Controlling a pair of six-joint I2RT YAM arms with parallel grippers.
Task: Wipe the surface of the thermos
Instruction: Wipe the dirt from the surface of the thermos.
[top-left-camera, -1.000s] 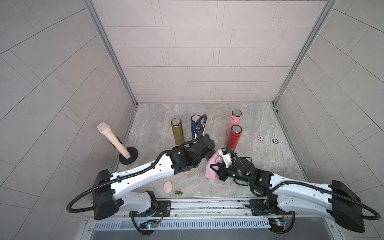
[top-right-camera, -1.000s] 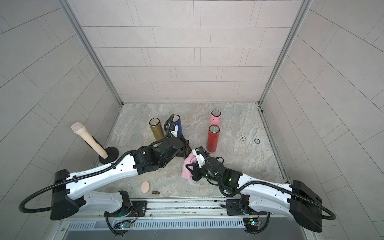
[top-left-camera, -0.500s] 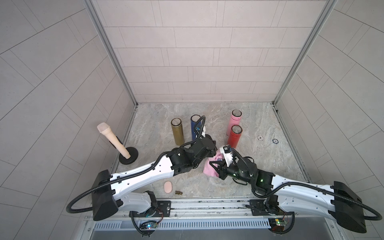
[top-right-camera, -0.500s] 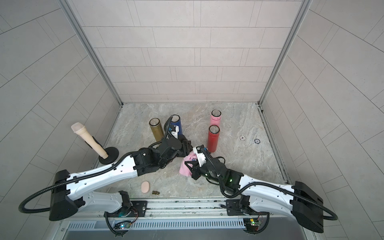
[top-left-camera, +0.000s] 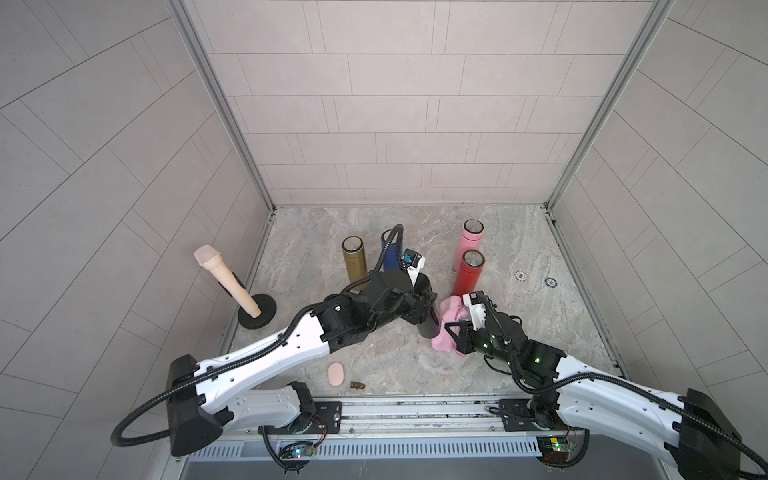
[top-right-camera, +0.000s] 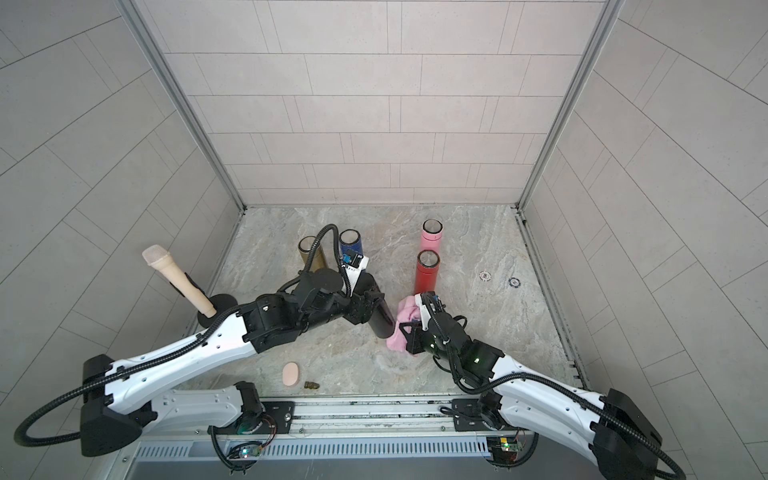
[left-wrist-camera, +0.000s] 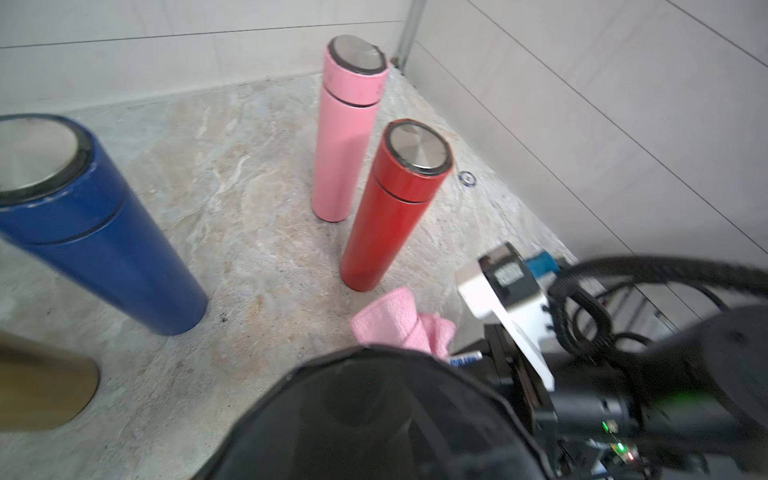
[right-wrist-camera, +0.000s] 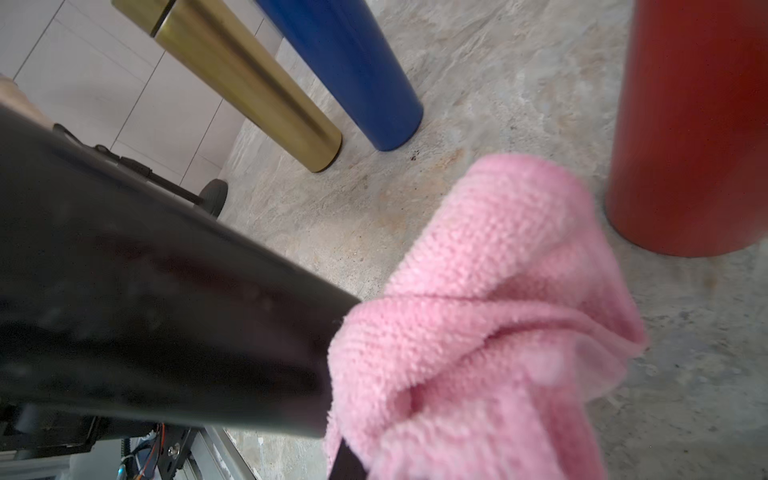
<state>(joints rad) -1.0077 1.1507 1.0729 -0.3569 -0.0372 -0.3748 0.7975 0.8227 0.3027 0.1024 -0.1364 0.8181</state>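
**Left arm.** The left gripper (top-left-camera: 420, 308) is clamped on the black cylindrical metal thermos (top-left-camera: 428, 328). It holds the flask tilted near the middle of the grey marbled stone floor (top-left-camera: 519, 332), with the flask's lower end toward the front rail. In both top views the wrist covers the flask's upper part. In the left wrist view the lid end (left-wrist-camera: 374, 415) fills the foreground. Whether the lower end rests on the floor or hangs clear of it cannot be settled from these angles.

**Right arm.** The right gripper (top-left-camera: 456, 332) has its jaws closed on the bunched pink terry cloth (top-left-camera: 444, 332). The cloth lies against the side of the black flask that faces the right arm. In the right wrist view the cloth (right-wrist-camera: 478, 332) touches the black flask's side (right-wrist-camera: 145, 332).

**Surroundings.**
- A red cylindrical metal thermos (top-left-camera: 467, 274) stands upright just behind the cloth.
- A pink cylindrical metal thermos (top-left-camera: 471, 237) stands behind the red one.
- A blue cylindrical metal thermos (top-left-camera: 390, 259) and a gold cylindrical metal thermos (top-left-camera: 353, 262) stand upright side by side behind the left wrist.
- A beige microphone-shaped prop on a black round base (top-left-camera: 226, 276) stands by the left wall.
- A small pink oval pad (top-left-camera: 336, 374) and a small brown item (top-left-camera: 356, 385) lie near the front edge.
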